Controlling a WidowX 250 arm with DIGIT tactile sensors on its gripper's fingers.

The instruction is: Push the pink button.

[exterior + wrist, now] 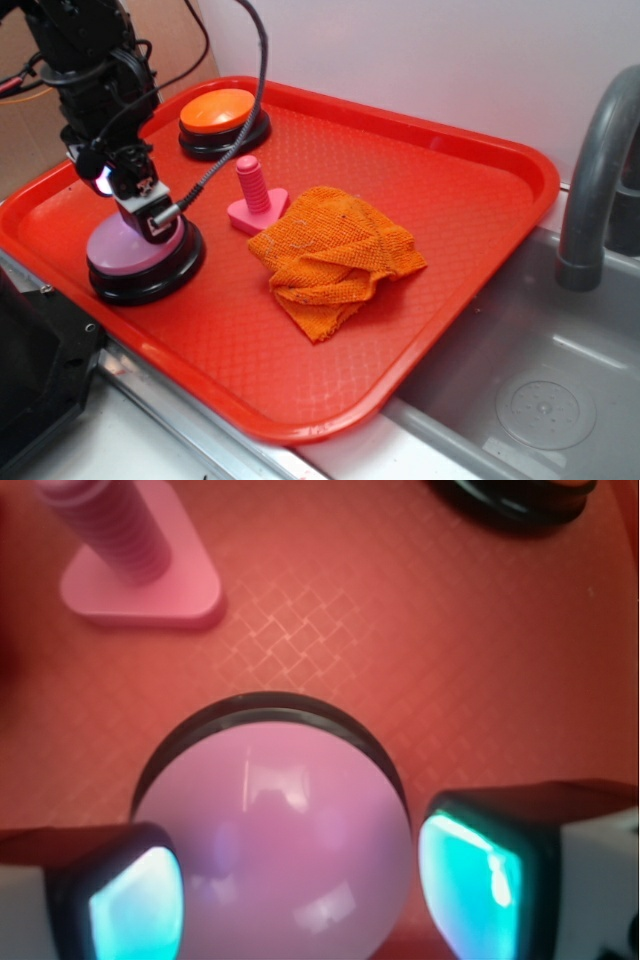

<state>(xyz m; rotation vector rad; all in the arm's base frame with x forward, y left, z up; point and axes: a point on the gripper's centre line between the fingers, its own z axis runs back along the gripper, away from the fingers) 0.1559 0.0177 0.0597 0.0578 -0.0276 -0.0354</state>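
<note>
The pink button (140,255) sits at the tray's (450,300) lower left edge under the gripper (140,205), whose jaws stand open astride its dome only in the wrist view, which hides the cloth (335,255) and sink (540,390).

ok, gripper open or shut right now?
Open: in the wrist view the fingers sit apart on either side of the pink button dome.
</note>
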